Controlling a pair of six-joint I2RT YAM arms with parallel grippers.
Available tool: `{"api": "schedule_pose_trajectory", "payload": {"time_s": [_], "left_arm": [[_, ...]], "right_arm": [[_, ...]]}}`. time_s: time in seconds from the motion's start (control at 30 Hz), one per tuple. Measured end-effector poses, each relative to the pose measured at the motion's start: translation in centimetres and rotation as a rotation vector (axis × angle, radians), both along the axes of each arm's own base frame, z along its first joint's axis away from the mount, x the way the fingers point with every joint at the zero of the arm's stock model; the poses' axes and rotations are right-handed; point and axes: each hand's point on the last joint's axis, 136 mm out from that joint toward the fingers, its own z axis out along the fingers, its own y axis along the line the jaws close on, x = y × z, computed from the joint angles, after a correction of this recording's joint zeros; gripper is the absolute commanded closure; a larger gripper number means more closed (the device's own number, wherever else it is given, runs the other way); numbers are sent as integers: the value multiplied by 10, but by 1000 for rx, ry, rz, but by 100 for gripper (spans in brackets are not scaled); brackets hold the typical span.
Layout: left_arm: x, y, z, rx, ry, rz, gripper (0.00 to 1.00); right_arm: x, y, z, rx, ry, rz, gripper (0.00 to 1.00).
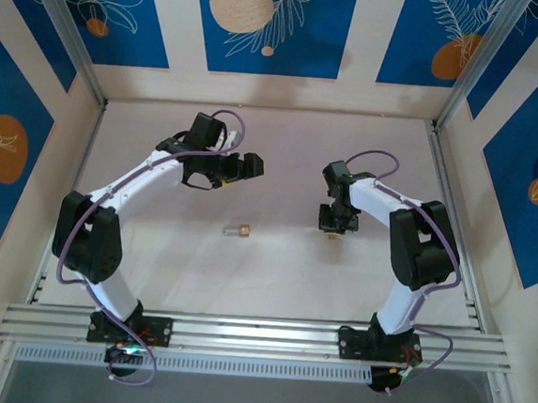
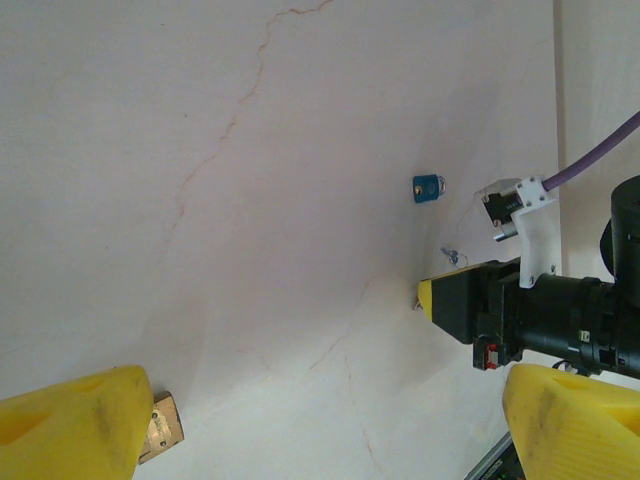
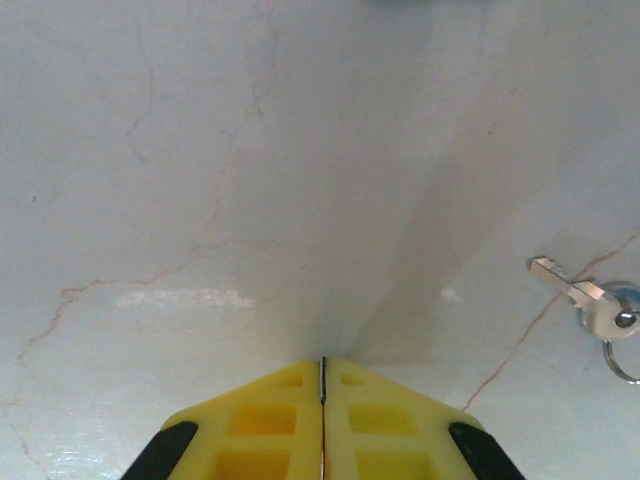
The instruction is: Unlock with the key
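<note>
The key (image 3: 572, 291) lies flat on the white table, slim and silvery, its bluish head on a wire ring at the right edge of the right wrist view. My right gripper (image 3: 322, 366) is shut just left of it and clear of it, pads closed on another thin metal key held edge-on between them. From above, that gripper (image 1: 336, 224) points down at the table right of centre. The small brass padlock (image 1: 240, 229) lies mid-table. My left gripper (image 1: 244, 166) hovers open behind the padlock. Its yellow left finger (image 2: 75, 425) half hides the padlock (image 2: 162, 430).
A small blue padlock with a metal shackle lies on the table beyond the right gripper (image 2: 430, 298), seen from the left wrist. Patterned blue and cream walls (image 1: 266, 22) close the table in on three sides. An aluminium rail (image 1: 257, 337) runs along the near edge.
</note>
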Motion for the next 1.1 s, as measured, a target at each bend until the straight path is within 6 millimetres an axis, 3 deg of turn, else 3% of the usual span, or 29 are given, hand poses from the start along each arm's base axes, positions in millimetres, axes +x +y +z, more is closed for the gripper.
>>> {"api": "schedule_pose_trajectory", "payload": {"time_s": [0.27, 0.57, 0.87, 1.1], "left_arm": [[0, 0, 0, 0, 0, 0, 10], [5, 4, 4, 52, -73, 4, 1], [-8, 29, 52, 38, -513, 56, 5], [-22, 32, 56, 10, -828, 7, 10]], "right_arm": [[1, 4, 9, -10, -33, 18, 94], [10, 27, 53, 6, -142, 74, 93], [25, 69, 109, 66, -266, 155, 93], [28, 94, 148, 110, -342, 202, 93]]}}
